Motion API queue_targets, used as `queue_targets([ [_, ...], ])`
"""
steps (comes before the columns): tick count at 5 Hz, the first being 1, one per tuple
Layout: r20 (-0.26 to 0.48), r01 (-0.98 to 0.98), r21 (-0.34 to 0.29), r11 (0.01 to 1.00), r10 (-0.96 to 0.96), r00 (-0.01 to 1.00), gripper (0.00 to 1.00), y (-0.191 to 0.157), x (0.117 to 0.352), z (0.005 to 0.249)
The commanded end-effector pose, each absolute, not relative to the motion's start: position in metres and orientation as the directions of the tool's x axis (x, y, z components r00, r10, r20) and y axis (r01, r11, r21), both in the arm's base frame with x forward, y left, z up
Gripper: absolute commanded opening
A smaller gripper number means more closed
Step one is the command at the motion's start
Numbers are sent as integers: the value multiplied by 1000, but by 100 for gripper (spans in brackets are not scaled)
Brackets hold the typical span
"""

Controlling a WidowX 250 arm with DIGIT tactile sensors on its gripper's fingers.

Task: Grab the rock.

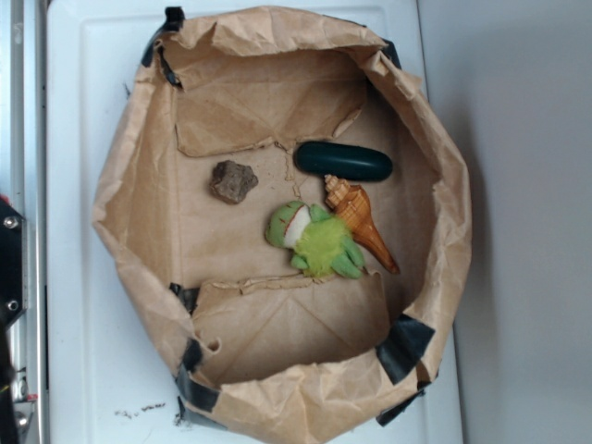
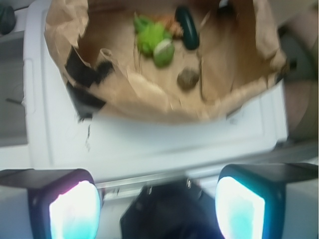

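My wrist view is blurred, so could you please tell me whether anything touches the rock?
Observer: No. The rock lies alone on the floor of the paper bag.
Operator: Is there space between it and the toy?
Observer: Yes, the exterior view shows bare paper between it and the green plush toy.
Operator: What is the orange thing beside the toy?
Observer: A spiral seashell, resting against the toy, its wide end close to the dark green oblong object.
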State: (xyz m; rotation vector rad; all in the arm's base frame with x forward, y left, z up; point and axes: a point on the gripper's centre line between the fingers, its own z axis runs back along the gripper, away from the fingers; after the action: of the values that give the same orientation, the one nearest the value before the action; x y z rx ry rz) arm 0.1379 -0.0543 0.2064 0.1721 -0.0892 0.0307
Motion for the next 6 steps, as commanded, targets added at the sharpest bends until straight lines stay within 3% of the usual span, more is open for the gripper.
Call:
queue_targets([
  [1, 129, -84, -45, 995, 89, 988, 100, -26, 161, 247],
  [4, 129, -84, -45, 995, 89, 988, 100, -26, 161, 247],
  [5, 101, 160, -144, 976, -146, 984, 100, -10, 189, 229],
  [6, 117, 274, -116, 955, -261, 958, 100, 8, 228, 209],
])
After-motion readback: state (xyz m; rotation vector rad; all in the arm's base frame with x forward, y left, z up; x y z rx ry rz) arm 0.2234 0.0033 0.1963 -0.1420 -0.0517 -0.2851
